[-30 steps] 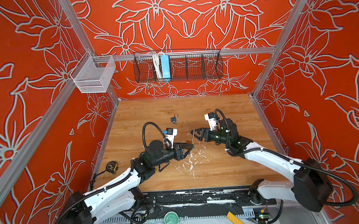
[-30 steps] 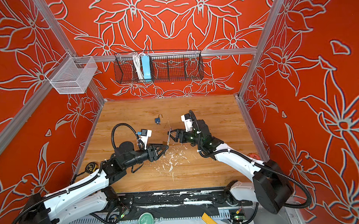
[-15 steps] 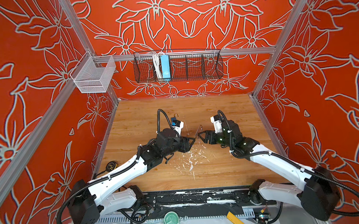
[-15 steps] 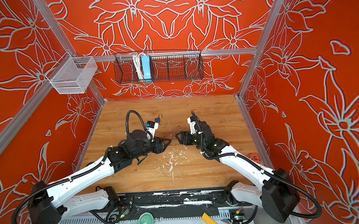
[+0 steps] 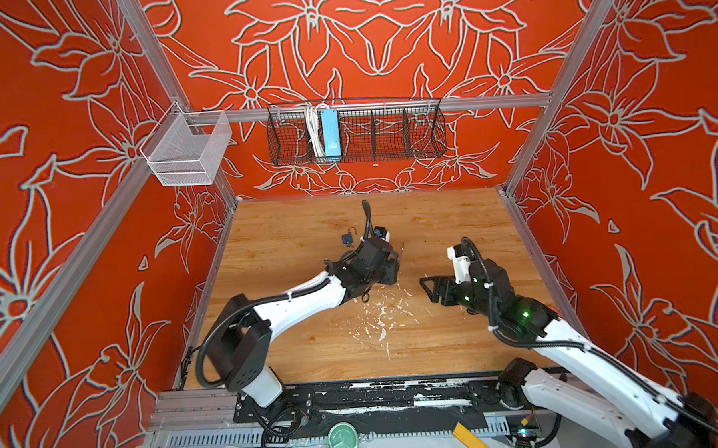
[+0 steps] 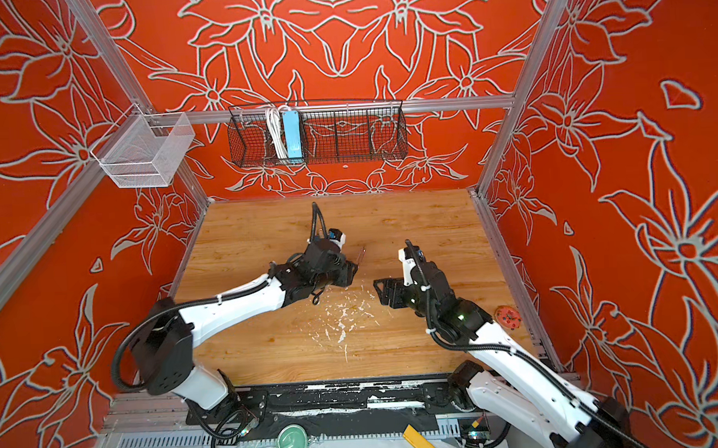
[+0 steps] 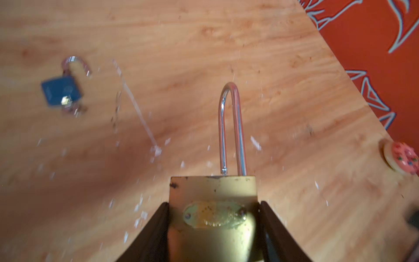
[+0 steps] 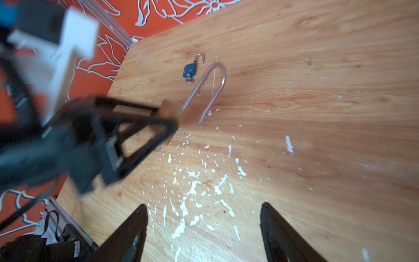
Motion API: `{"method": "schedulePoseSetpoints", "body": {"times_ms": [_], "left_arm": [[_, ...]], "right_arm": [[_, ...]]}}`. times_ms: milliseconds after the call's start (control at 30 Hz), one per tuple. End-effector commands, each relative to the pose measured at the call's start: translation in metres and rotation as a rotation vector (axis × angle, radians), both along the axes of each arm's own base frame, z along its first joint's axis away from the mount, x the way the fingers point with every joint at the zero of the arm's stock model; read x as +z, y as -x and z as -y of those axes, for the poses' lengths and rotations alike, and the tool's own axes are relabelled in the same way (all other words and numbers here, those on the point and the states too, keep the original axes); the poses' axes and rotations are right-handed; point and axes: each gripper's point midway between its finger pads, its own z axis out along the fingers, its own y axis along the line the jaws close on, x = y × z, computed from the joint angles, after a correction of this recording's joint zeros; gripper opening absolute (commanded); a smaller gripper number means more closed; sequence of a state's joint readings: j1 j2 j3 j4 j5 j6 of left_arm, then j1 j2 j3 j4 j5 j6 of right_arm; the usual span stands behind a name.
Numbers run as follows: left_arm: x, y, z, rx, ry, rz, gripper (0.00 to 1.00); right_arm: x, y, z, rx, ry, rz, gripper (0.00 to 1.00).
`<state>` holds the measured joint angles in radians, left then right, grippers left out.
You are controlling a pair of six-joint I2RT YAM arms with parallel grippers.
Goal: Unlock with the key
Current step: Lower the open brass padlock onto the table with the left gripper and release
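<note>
so the wooden bench (image 5: 432,226) takes up the whole floor of this orange flower-print booth, with 2 white and black arms coming in from the near edge, left arm (image 5: 302,302) stretched toward the middle and right arm (image 5: 571,349) bent in from the right side. back wall has a long black wire basket (image 5: 386,134) holding a light blue block (image 5: 330,132) and some white cable toward its left part, and a smaller white mesh basket (image 5: 185,155) hangs in the left corner. left fingers (image 7: 156,229) are clamped on both sides of the brass padlock (image 7: 213,190), held up off the wood around mid-bench with its long silver shackle (image 7: 238,127) poking out ahead, and 1 leg of it looks like it ends just outside the body. right fingers (image 8: 131,236) are spread wide with nothing between them, hovering near the lock but apart from it, aimed its way. a pink sprinkled donut thing (image 6: 508,317) sits at the right edge of the bench. further back lies a little blue padlock (image 5: 347,239) with its hook swung open, and what looks like the key (image 8: 189,79) sticks out of its bottom, too blurry to be sure. white flecks (image 5: 380,315) are scattered on the wood between the 2 arms
</note>
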<state>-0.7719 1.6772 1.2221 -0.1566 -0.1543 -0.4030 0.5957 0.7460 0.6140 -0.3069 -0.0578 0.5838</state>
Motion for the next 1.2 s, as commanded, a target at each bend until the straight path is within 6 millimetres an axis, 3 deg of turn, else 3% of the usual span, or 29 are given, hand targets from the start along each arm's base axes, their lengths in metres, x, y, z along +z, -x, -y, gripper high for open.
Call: {"method": "schedulePoseSetpoints", "body": {"times_ms": [0,200,267,433,667,1167], "left_arm": [[0.018,-0.042,0.027,0.034,0.042,0.072,0.0],[-0.019,-0.101,0.067,0.107,0.047,0.028,0.0],[-0.029,-0.119,0.074,0.127,0.054,0.019,0.0],[-0.048,-0.152,0.078,0.181,0.075,0.016,0.0],[-0.069,-0.166,0.057,0.24,-0.016,0.002,0.0],[-0.105,-0.164,-0.012,0.357,-0.173,-0.086,0.0]], "right_arm": [[-0.013,0.013,0.019,-0.047,0.03,-0.022,0.8],[-0.013,0.031,0.017,-0.006,-0.057,-0.01,0.92],[-0.014,0.036,0.018,0.003,-0.063,-0.024,0.98],[-0.01,0.044,0.024,0.007,-0.047,-0.014,0.98],[-0.008,0.044,0.026,0.013,-0.026,0.001,0.98],[-0.009,0.04,0.018,0.025,-0.047,-0.018,0.98]]}}
